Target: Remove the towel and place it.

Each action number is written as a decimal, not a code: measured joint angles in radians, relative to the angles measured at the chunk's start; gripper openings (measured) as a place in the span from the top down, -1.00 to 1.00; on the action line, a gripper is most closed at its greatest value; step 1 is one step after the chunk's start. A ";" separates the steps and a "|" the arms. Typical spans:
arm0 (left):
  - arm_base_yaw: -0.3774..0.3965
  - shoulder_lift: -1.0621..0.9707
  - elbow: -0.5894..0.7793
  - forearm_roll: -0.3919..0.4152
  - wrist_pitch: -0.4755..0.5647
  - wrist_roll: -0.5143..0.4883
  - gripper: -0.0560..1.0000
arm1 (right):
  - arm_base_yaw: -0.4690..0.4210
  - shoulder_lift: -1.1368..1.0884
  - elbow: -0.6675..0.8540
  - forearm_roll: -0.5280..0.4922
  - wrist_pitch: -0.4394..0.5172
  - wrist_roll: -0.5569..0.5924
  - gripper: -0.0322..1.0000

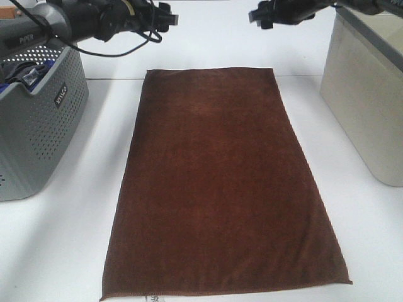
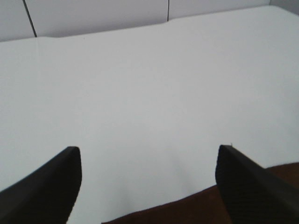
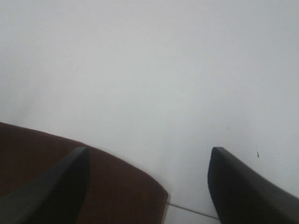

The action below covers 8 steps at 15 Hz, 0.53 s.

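The dark-brown towel [image 1: 217, 182] lies spread flat on the white table, running from the far middle to the near edge, with a small white tag at its near hem. My left gripper [image 1: 165, 16] hangs above the towel's far left corner, open and empty. In the left wrist view its fingers [image 2: 46, 186] stand wide apart with a strip of towel [image 2: 196, 207] below them. My right gripper [image 1: 258, 16] hovers above the far right corner, also open and empty. The right wrist view shows the towel's corner [image 3: 117, 191] between the fingers.
A grey perforated basket [image 1: 38, 126] holding blue-and-black items stands at the left. A beige bin [image 1: 368, 94] with a grey rim stands at the right. White table [image 1: 75, 251] shows on both sides of the towel.
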 joint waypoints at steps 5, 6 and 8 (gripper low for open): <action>-0.026 -0.214 0.000 -0.023 0.279 0.000 -0.53 | 0.000 -0.218 0.000 0.089 0.264 0.000 -0.38; -0.030 -0.262 0.000 -0.025 0.374 0.000 -0.53 | 0.000 -0.255 0.000 0.090 0.341 0.000 -0.38; -0.033 -0.347 0.000 -0.027 0.554 0.001 -0.53 | 0.000 -0.320 0.000 0.088 0.490 0.000 -0.38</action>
